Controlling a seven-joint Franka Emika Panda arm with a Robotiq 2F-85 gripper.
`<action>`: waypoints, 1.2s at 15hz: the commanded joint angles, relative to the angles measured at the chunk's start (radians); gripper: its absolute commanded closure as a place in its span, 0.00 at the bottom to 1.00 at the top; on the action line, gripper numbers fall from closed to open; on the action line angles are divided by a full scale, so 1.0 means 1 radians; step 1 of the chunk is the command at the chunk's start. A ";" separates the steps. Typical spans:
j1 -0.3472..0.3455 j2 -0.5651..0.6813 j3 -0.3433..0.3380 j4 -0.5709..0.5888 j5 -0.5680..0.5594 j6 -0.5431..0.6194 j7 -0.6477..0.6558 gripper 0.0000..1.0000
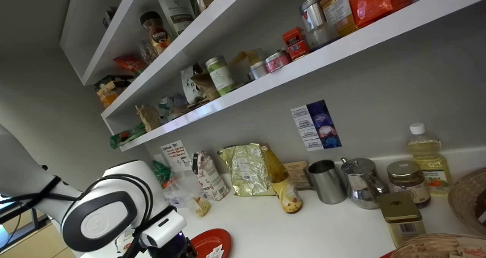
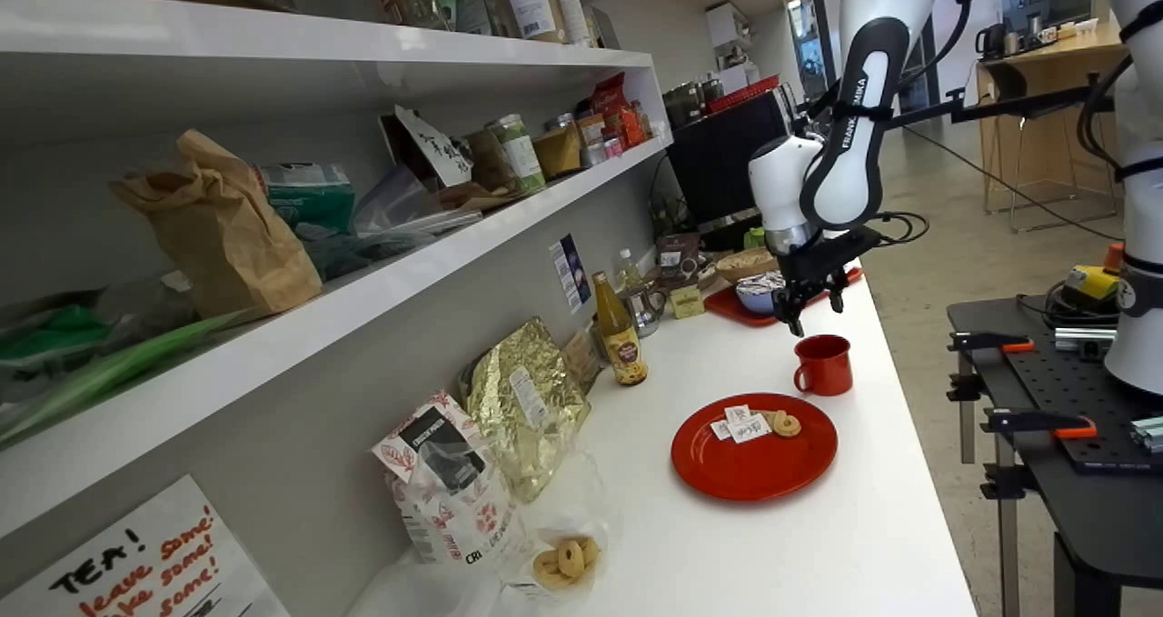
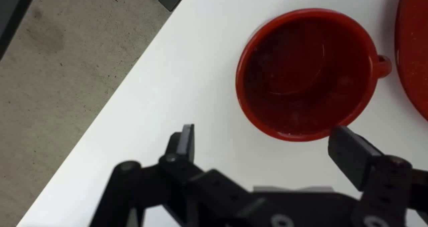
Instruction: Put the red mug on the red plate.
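The red mug (image 2: 824,365) stands upright on the white counter, just beyond the red plate (image 2: 727,479) in an exterior view. In the wrist view the mug (image 3: 307,73) shows from above, empty, with its handle pointing at the red plate (image 3: 413,46). The plate holds small white packets (image 2: 747,424) and ring-shaped biscuits (image 2: 783,424). The plate also shows partly in an exterior view (image 1: 210,237), where the mug is not in view. My gripper (image 2: 817,317) is open and empty, above the mug. In the wrist view one fingertip of the gripper (image 3: 263,129) overlaps the mug's rim.
A blue bowl (image 2: 757,297) sits on a red tray (image 2: 727,308) behind the gripper. A yellow bottle (image 2: 621,335), a gold bag (image 2: 527,408) and a metal teapot (image 1: 362,184) stand along the wall. Shelves (image 1: 273,77) overhang the counter. The counter's edge (image 2: 899,399) runs close beside the mug.
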 commanded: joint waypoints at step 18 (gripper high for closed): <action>0.052 0.043 -0.013 -0.027 0.295 -0.035 -0.311 0.49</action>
